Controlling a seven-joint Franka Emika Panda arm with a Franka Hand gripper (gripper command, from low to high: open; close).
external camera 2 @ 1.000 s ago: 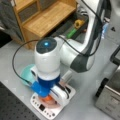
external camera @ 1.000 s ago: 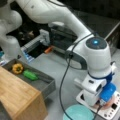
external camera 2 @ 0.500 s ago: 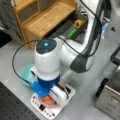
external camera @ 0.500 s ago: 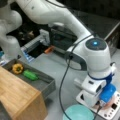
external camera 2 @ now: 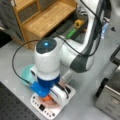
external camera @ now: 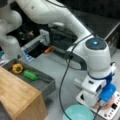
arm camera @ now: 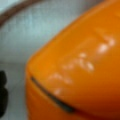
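The white arm (external camera: pixel 50 15) comes in from a front view's top left, bends at a grey-banded elbow (external camera: pixel 77 61) and turns straight down. In both front views the last joint is a round cap with a blue light (external camera 2: pixel 46 45); under it sits a blue collar (external camera 2: pixel 46 82). The tool (external camera: pixel 100 100) points down and hangs low over the surface; its fingers are hidden beneath the wrist. A black cable (external camera: pixel 62 85) loops beside the arm.

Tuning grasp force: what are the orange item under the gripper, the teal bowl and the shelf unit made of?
Orange item: likely smooth glossy plastic, judging by its specular highlights. Teal bowl: probably matte plastic, with even colour and no glints. Shelf unit: wood, pale grain visible. The gripper sits over the orange item, fingers hidden.
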